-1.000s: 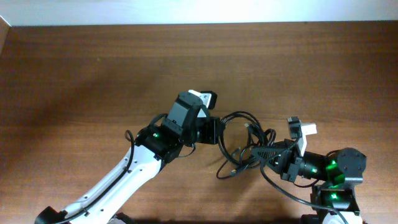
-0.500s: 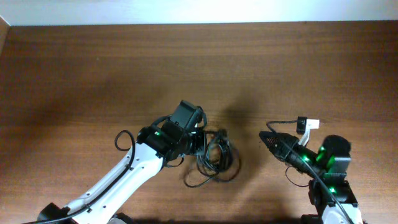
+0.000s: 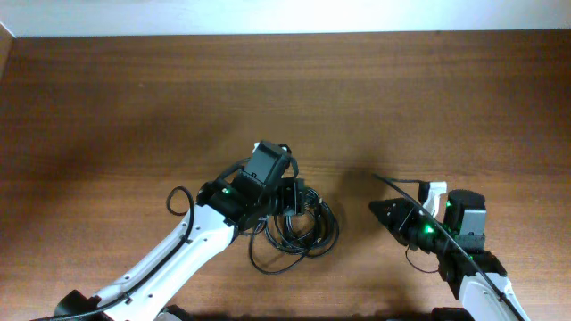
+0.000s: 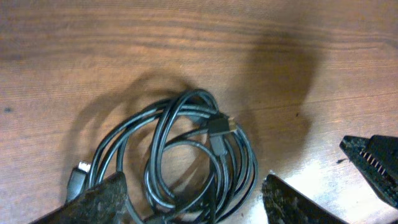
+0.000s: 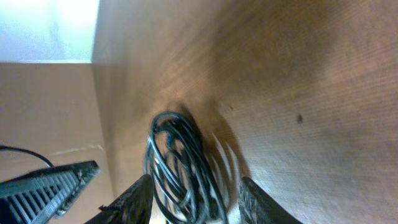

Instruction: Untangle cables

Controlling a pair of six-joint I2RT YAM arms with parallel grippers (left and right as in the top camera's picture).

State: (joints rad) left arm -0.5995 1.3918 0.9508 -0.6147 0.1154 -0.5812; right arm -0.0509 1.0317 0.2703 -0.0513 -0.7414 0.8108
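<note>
The cables [image 3: 294, 230] lie as one loose black coil on the wooden table just right of my left gripper [image 3: 290, 200]. In the left wrist view the coil [image 4: 180, 149] sits between and beyond the two spread fingers [image 4: 102, 199], with a gold-tipped plug [image 4: 221, 126] on top and another plug [image 4: 79, 172] at the left. My left gripper [image 4: 193, 182] is open and grips nothing. My right gripper [image 3: 378, 210] stands open a short way right of the coil, apart from it. In the right wrist view the cables [image 5: 177, 158] show blurred ahead of its open gripper [image 5: 196, 182].
Brown wooden table [image 3: 134, 116] with a pale wall along the far edge. A thicker black wire [image 3: 178, 201] loops off the left arm. The left arm [image 3: 178, 254] runs down to the lower left, and the right arm's base [image 3: 468, 223] is at the lower right.
A second ago both grippers were shut on the cables stretched between them. The right one let go and drew back; the bundle went left, and both grippers have opened, leaving it on the table.
</note>
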